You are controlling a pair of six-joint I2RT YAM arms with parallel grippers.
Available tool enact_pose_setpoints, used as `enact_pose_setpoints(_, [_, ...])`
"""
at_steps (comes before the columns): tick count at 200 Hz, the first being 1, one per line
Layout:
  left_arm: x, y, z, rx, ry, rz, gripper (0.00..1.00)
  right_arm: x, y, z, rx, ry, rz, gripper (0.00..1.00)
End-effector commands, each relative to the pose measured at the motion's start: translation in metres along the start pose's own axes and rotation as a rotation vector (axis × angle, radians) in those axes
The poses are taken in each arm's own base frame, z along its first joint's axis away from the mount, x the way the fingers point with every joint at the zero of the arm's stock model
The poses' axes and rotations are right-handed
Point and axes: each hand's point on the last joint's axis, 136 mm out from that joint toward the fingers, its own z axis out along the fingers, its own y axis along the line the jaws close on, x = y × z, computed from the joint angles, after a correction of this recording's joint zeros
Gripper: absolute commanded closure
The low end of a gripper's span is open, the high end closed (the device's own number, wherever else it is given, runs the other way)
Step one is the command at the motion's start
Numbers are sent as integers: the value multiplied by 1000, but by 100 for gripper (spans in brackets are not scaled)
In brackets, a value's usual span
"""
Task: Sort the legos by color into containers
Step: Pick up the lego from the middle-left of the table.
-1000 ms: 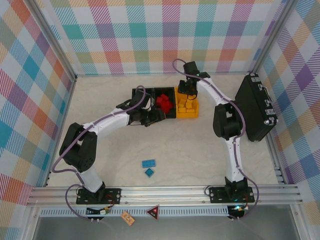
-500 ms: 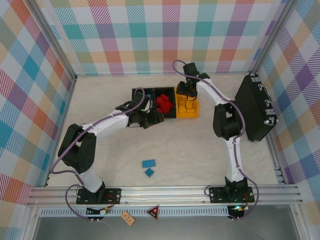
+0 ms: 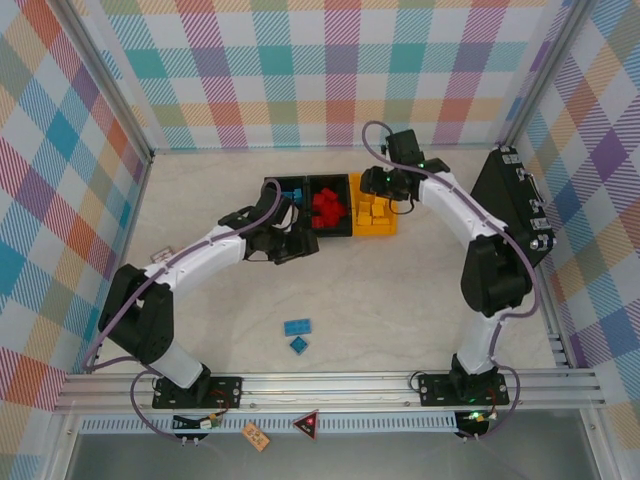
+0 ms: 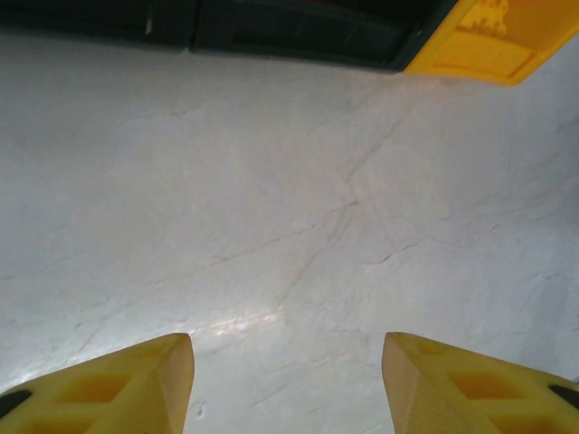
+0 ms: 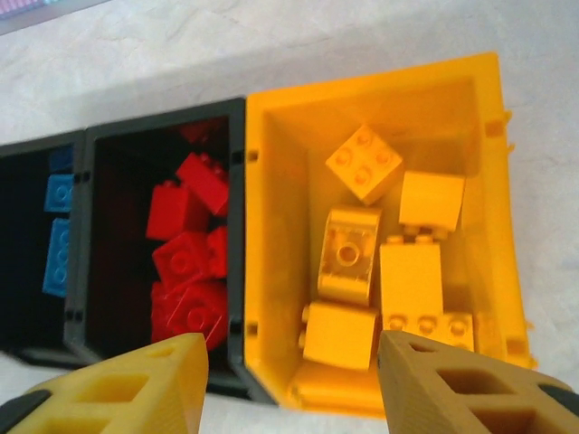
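Three joined containers stand in a row: a black bin (image 3: 284,190) (image 5: 41,226) with blue legos (image 5: 56,249), a black bin (image 3: 327,208) with red legos (image 5: 185,240), and a yellow-orange bin (image 3: 373,214) (image 5: 280,136) with several yellow legos (image 5: 364,163). My right gripper (image 3: 380,190) (image 5: 289,348) hovers open and empty above the yellow bin's far part. My left gripper (image 3: 297,241) (image 4: 285,348) is open and empty over bare table, just in front of the bins (image 4: 271,27). Two blue legos (image 3: 297,327) (image 3: 298,344) lie on the table nearer the bases.
A large flat black case (image 3: 510,215) leans at the right wall. A small card (image 3: 160,256) lies by the left arm. Beyond the front rail sit a printed card (image 3: 256,436) and a red triangle (image 3: 307,424). Checked walls close in the table.
My right gripper's jaws have spread apart over the yellow bin, and that arm's elbow has swung to the right. The left gripper has drawn slightly back from the bins.
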Motion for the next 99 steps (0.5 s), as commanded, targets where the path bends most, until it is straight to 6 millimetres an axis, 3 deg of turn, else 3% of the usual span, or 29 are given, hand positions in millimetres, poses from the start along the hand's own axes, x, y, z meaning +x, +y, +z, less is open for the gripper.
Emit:
enact_pose_setpoints(1, [21, 15, -7, -63, 49, 19, 41, 23, 13, -7, -63, 27, -54, 47])
enact_pose_setpoints(42, [50, 27, -7, -128, 125, 25, 33, 72, 13, -28, -115, 77, -84, 42])
enact_pose_setpoints(67, [73, 37, -2, -174, 175, 15, 29, 104, 27, -52, -250, 96, -133, 38])
enact_pose_setpoints(99, [93, 48, -1, -229, 210, 1, 24, 160, 41, -79, -406, 203, -189, 37])
